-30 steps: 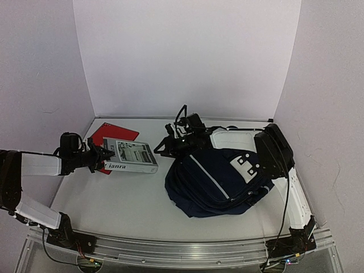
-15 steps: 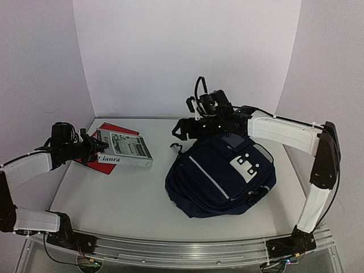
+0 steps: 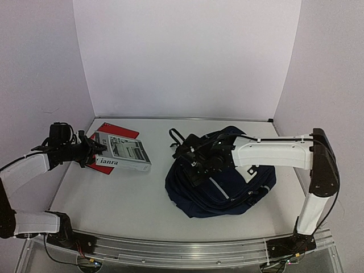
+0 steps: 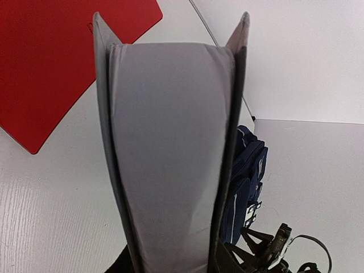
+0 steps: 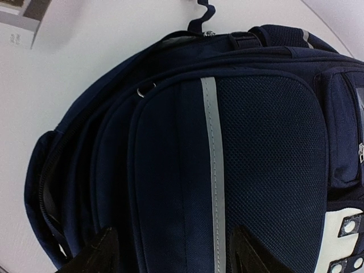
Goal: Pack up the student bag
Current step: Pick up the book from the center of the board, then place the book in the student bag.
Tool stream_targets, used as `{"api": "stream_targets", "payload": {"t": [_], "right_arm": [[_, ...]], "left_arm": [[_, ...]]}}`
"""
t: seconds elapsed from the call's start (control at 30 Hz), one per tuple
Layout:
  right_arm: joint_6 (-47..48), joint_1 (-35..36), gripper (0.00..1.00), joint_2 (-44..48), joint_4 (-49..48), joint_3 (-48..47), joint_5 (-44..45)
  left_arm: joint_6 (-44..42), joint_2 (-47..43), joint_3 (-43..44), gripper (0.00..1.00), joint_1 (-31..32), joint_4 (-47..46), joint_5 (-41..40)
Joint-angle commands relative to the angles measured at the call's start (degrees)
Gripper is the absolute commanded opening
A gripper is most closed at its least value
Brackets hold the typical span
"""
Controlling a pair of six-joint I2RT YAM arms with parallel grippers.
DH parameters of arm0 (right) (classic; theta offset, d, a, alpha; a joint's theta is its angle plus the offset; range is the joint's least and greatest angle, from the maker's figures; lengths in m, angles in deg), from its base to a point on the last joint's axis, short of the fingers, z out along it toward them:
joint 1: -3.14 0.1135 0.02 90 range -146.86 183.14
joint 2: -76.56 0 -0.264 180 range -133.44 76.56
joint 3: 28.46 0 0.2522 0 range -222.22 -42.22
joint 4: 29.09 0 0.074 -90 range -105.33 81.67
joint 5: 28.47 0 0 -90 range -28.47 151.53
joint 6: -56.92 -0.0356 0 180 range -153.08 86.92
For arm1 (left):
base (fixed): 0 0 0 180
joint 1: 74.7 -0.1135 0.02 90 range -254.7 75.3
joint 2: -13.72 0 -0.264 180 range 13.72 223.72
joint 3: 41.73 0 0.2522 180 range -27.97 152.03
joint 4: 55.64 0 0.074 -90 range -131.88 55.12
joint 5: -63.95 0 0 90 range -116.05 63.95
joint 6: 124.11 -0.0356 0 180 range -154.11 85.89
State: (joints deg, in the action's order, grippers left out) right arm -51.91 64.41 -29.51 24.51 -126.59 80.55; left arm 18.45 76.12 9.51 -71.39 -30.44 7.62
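The student bag (image 3: 199,199) is a navy-blue backpack with a pale stripe, lying at the table's centre right. My right gripper (image 3: 196,165) hovers over its upper left part. In the right wrist view the bag (image 5: 170,142) fills the frame, and the right gripper (image 5: 170,253) is open and empty, its fingertips (image 5: 94,253) spread to either side of the stripe. My left gripper (image 3: 94,149) is shut on the left edge of a grey-and-white book (image 3: 122,152). In the left wrist view the book (image 4: 170,159) fills the space between the fingers.
A red folder (image 3: 116,132) lies flat under and behind the book at the far left; it also shows in the left wrist view (image 4: 57,62). White walls close in the back and both sides. The bag's black straps (image 3: 176,136) trail behind it.
My right arm has swung from behind the bag to low over its front left. My left arm has drawn the book slightly left and keeps hold of it.
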Motion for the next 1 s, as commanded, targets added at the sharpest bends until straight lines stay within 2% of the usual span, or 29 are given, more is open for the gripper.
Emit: {"api": "stream_targets", "payload": {"t": [0.0,0.2,0.27,0.37,0.5,0.57,0.7,0.87,0.97], "right_arm": [[-1.91,0.71,0.63,-3.35,2.75,1.27,2.89],[-3.02,1.75,0.63,-6.51,1.95,0.62,3.18],[-3.74,1.77,0.6,-8.23,2.01,0.6,4.14],[-5.12,1.81,0.46,-9.79,2.33,0.03,4.14],[-7.74,1.73,0.09,-8.82,2.55,-2.02,5.87],[-9.11,1.51,0.0,-7.47,2.87,-4.53,6.57],[-11.33,-1.08,0.0,-2.63,3.31,-9.83,3.96],[-13.39,-7.66,0.0,3.01,1.41,-13.25,-2.35],[-14.71,-10.32,0.0,6.25,-2.84,-13.52,-8.39]], "left_arm": [[-1.01,-3.59,3.67,0.29,-0.34,0.61,-0.28],[-2.07,-5.05,4.13,0.3,-0.35,3.07,-0.32],[-2.25,-5.24,4.1,0.3,-0.33,3.05,0.44],[-4.05,-5.01,4.75,0.3,-0.33,2.66,4.01],[-7.42,-4.52,7.51,0.31,-0.34,4.64,8.46],[-8.56,-3.87,9.0,0.31,-0.31,5.4,11.93],[-8.84,-2.67,10.77,0.3,0.37,5.92,18.88],[-7.93,-3.38,8.62,0.31,2.91,5.73,20.43],[-4.51,-3.09,5.19,0.31,6.72,1.18,20.7]]}}
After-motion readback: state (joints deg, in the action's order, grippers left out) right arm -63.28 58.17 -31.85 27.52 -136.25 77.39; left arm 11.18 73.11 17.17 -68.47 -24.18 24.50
